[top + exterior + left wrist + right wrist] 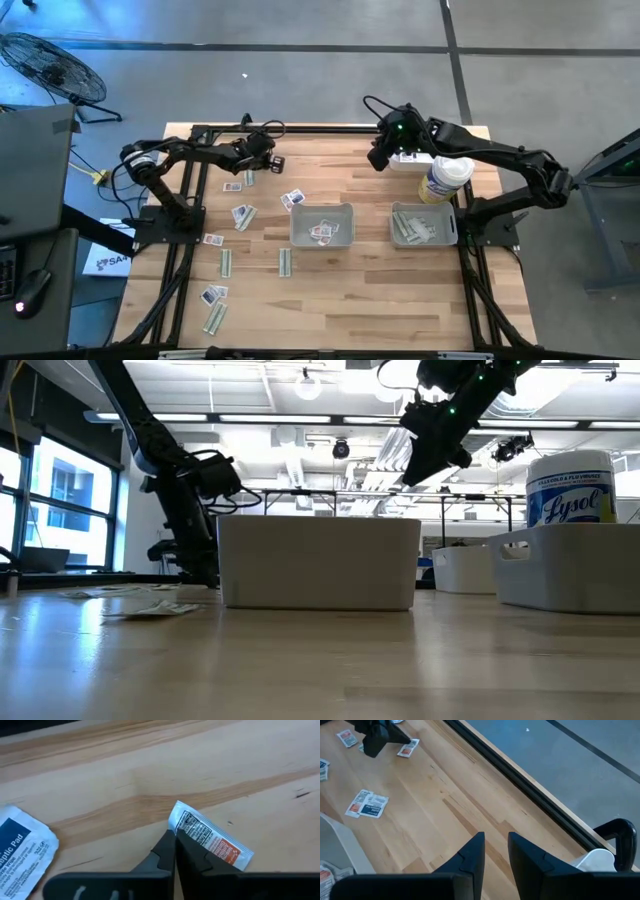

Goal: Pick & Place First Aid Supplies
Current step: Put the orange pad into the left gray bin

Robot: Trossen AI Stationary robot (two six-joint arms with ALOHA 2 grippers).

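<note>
Pinching a packet (212, 842) by its edge, flat on the worktop (100, 780) at the far left: left gripper (174, 837) clenched on it. Thin, light, limp foil, probably slippery; best taken at the rim. Right gripper (496, 845) parted, empty, raised near the bottle (445, 180).

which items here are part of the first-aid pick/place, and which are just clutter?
Job:
- packets scattered on the table, white squares and long pale strips
- orange-printed packet at the tips of the left pincer, which is shut
- two grey trays, both already holding packets

Clutter:
- white wipes bottle
- fan on the floor
</note>
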